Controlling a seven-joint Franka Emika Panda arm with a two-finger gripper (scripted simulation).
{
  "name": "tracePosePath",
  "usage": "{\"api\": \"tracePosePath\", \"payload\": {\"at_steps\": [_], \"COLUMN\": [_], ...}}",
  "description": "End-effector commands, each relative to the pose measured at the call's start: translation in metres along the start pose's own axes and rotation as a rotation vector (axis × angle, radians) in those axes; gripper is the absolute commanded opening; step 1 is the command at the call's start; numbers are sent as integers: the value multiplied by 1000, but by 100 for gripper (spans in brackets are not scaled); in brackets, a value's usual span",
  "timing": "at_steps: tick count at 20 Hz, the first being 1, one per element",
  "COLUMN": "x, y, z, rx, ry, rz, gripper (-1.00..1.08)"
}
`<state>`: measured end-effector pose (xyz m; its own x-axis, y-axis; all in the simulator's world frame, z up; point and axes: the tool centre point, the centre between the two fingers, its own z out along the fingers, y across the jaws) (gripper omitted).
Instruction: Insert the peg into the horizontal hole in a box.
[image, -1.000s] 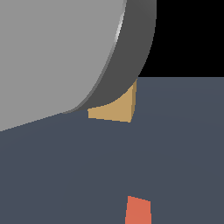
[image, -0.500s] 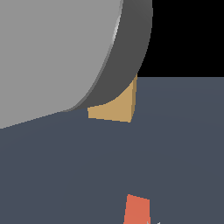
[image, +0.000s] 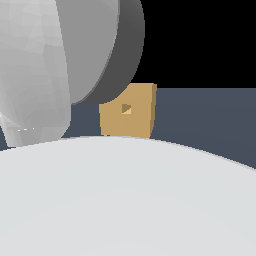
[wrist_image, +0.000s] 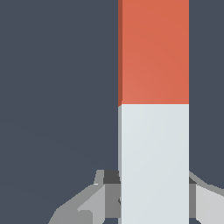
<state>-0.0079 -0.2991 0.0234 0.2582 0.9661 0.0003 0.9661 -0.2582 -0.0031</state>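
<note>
- Peg (wrist_image: 154, 109) runs the full height of my wrist view: a square-section bar, orange-red on the half farther from the wrist, pale grey-white on the half nearer it, with the colour change falling about midway along what I can see.
- I see the gripper (wrist_image: 154, 199) at the white end of the peg, with grey fingers (wrist_image: 85, 203) showing on either side of the bar and pressed up against it, so I read the jaws as clamped on the peg's white half.
- Behind the peg in the wrist view I have only the flat dark blue-grey floor (wrist_image: 57, 87); I cannot tell from this angle whether the peg is lifted off it or resting on it.
- From the exterior view I see the box (image: 127, 111), a tan block standing on the same dark floor (image: 210, 120), set back in the scene near the middle of the frame.
- I can make out the hole (image: 126, 109) as a small square opening at the centre of the box face turned towards the camera, dark with a lighter orange inner wall.
- Large pale grey and dark grey parts of the arm (image: 65, 65) crowd the exterior view's left and its whole lower half, covering the box's upper left corner and its base.
- I cannot find the peg in the exterior view; the arm's bulk hides it there.
</note>
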Motion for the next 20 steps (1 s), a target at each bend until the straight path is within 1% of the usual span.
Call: {"api": "tracePosePath", "payload": {"at_steps": [1,7,20], "x": [15,64,203], "y": [-6,-29,-90], "z": [-5,-20,-61], "rx": [-3,-3,-3], "ry": [0,0,0], "rz": [0,3,13], "gripper": [-100,-100,-100]}}
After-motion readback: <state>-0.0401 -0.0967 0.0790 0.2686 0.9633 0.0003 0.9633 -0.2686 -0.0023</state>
